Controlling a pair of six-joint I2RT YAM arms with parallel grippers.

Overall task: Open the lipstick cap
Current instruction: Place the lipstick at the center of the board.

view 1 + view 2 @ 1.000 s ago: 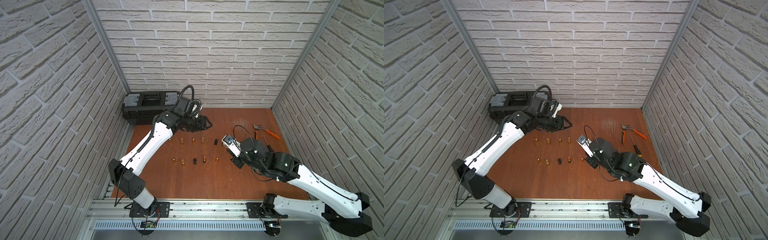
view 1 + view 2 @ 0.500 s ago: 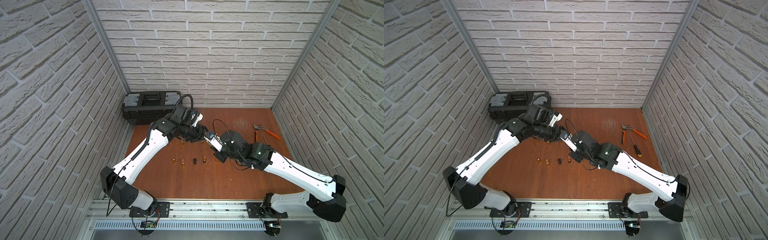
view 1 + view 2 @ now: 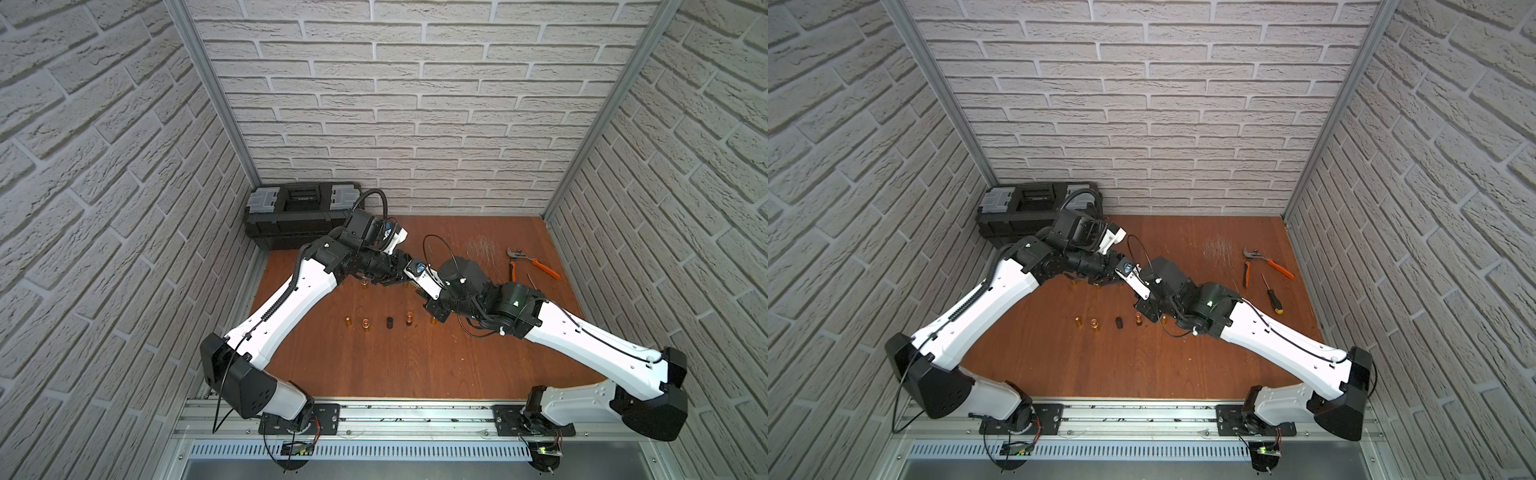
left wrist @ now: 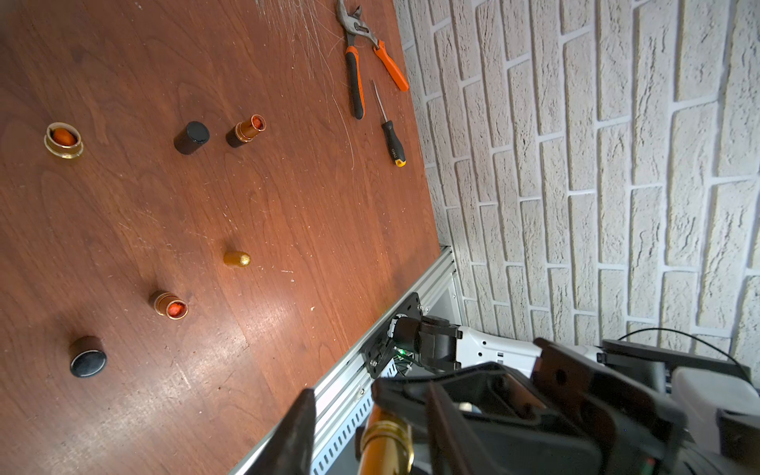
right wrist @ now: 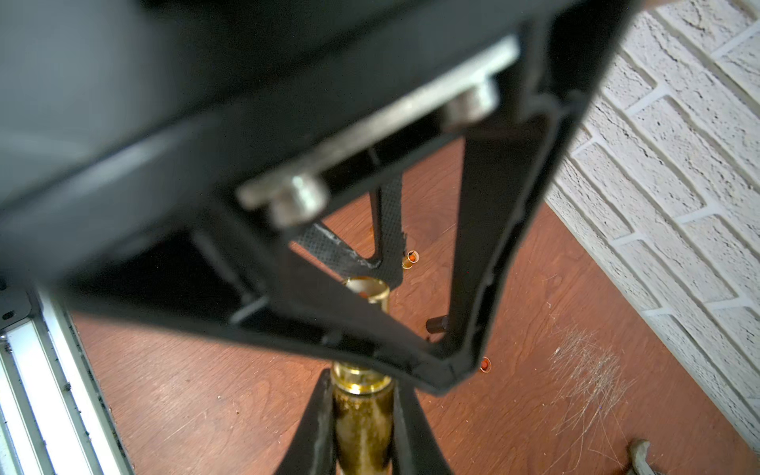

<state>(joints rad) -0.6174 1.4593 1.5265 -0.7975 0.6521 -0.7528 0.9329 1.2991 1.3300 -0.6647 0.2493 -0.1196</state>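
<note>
- The lipstick (image 5: 364, 427), a gold tube, is held in the air above the surface (image 3: 415, 365). It is about midway between the left and right edges and nearer the far edge than the near one.
- The right jaws are closed on the tube's lower part, one finger pressed to each side, as the right wrist view shows.
- The left jaws stand partly open around the tube's other end. In the left wrist view one finger (image 4: 296, 436) stands clear of the tube, with a strip of the metal rail (image 4: 341, 407) showing in the gap.
- Whether the cap is on the held tube cannot be told, because the left jaws hide that stretch.
- The left arm (image 3: 291, 307) and right arm (image 3: 582, 336) meet tip to tip in both top views.
- On the surface stand opened lipsticks (image 4: 168, 304) with orange tips, black caps (image 4: 191, 137) and a gold cap (image 4: 237, 259), in two loose rows, apart from one another.
- Pliers (image 4: 362, 61) with orange handles and a screwdriver (image 4: 390, 135) lie just beside each other near the right edge, toward the far right corner.
- A black toolbox (image 3: 299, 216) sits at the far left corner.
</note>
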